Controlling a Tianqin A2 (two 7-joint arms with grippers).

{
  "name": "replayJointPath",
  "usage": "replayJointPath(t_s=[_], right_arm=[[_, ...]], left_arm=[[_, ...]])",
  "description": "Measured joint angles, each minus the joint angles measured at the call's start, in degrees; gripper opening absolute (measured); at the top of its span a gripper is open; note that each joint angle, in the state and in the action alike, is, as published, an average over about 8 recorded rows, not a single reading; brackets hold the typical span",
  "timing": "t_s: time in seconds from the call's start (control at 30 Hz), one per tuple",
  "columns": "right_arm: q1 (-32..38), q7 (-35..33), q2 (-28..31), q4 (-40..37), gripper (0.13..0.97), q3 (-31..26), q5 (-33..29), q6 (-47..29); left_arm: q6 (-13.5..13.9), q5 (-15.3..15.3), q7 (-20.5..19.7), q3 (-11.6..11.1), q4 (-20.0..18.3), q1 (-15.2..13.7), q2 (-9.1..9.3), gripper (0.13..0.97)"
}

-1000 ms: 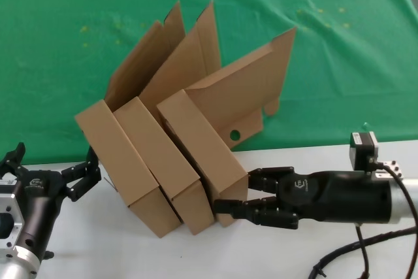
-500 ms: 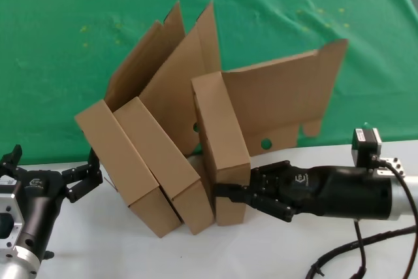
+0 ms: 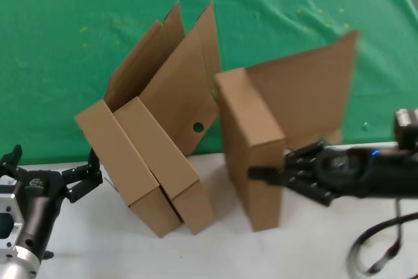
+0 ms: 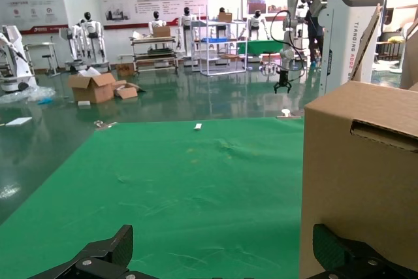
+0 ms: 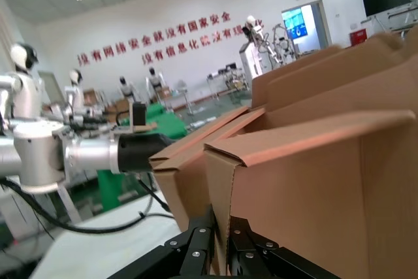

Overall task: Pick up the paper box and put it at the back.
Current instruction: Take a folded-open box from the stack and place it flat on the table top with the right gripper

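Right gripper (image 3: pixel 277 176) clamped tight on the lower side wall of the paper box (image 3: pixel 251 145), fingers pinching the cardboard edge; confirmed in the right wrist view, where fingertips (image 5: pixel 196 246) close on the thin wall. Pulled clear of the other two boxes (image 3: pixel 147 161) now, compared with a second ago when leaning against them in the row. Shifted right and turned more upright, lid (image 3: pixel 307 93) swung open behind it. Looks lifted or barely grazing the white tabletop (image 3: pixel 215 253), hard to say which. Still over the tabletop, in front of the green cloth (image 3: pixel 59 63), so not at the back yet.

Means the pick part is basically done, separation went clean, neighbours didn't topple. Still to do: carry it onto the green and set it down. Possible snag: floppy lid catching something, or box swinging since held by one thin wall only.

Left gripper (image 3: pixel 68 184) parked low on the left near the leftmost box, fingers spread apart, holding nothing
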Motion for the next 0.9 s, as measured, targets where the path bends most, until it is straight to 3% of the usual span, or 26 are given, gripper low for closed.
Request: replayJointPath(t_s=[0.23, 0.47, 0.7, 0.9], right_arm=[[7.61, 1.55, 8.21, 4.71, 0.163, 0.0, -5.41, 0.0], [18.87, 4.1, 12.95, 6.47, 0.157, 0.0, -17.32, 0.0], [31.61, -0.25, 7.79, -4.55, 0.156, -0.01, -34.22, 1.66], [38.25, -3.97, 1.35, -12.69, 0.155, 0.15, -48.2, 11.89]], left_arm=[[0.0, 0.0, 0.0, 0.0, 0.0, 0.0, 0.0, 0.966], [0.0, 0.0, 0.0, 0.0, 0.0, 0.0, 0.0, 0.966], [0.0, 0.0, 0.0, 0.0, 0.0, 0.0, 0.0, 0.966], [0.0, 0.0, 0.0, 0.0, 0.0, 0.0, 0.0, 0.966]])
